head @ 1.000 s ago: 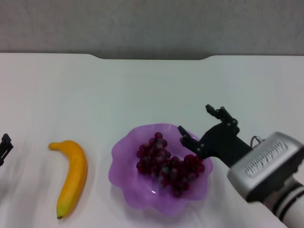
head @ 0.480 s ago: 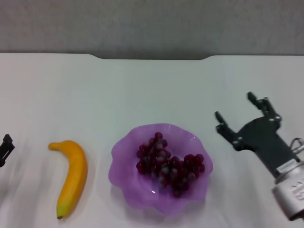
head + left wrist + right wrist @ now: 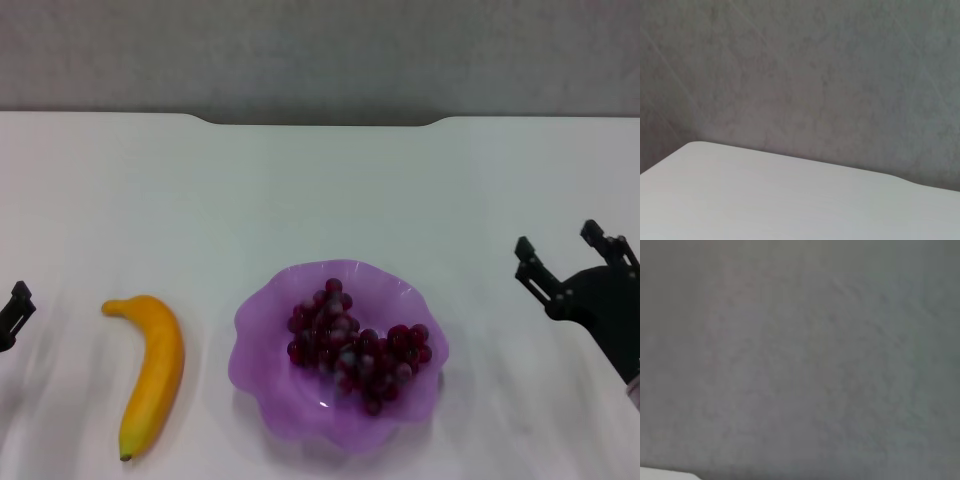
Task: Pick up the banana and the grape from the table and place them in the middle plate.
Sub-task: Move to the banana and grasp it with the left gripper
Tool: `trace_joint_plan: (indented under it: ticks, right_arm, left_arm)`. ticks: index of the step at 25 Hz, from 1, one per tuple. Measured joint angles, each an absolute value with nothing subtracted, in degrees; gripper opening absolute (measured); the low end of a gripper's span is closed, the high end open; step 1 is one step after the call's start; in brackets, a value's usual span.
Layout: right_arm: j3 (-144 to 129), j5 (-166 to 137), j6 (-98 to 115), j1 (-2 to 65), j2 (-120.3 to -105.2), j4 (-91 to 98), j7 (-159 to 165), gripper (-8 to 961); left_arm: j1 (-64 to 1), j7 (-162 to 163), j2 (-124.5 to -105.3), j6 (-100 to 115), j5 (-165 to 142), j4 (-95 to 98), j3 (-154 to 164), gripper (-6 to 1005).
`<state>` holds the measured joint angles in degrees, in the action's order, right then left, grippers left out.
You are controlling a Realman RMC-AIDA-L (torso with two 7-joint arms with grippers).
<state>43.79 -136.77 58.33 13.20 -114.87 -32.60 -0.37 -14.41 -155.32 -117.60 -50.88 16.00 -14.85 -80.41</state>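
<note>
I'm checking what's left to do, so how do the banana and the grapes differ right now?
The banana lies on the bare table, left of the purple plate; the grapes sit inside that plate. The banana is one smooth yellow-orange curve; the grapes are a dark red cluster. Neither is held: the right gripper is open and apart from both.

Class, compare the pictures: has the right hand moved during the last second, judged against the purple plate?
Yes. The right hand, open and empty, has drawn away from the middle plate toward the robot's right, leaving the grape inside.
</note>
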Motion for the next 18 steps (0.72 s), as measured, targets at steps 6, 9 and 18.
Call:
trace_joint_plan:
  ticks: [6, 9, 18]
  right_arm:
    - [43.68, -134.09, 58.28, 13.31, -114.87, -29.74, 0.93, 876]
    - [43.86, -133.81, 58.57, 13.26, -114.87, -28.27, 0.96, 876]
    - [43.30, -133.76, 58.37, 13.60, -114.87, -26.79, 0.44, 876]
  left_arm:
    - [-14.48, -155.30, -117.62, -50.82, 15.69, -14.85, -80.42, 908]
    - [-14.71, -155.16, -117.67, -50.53, 15.55, -14.85, -80.01, 908]
    - [-12.91, -152.49, -117.24, -52.40, 15.39, -19.70, -73.86, 908]
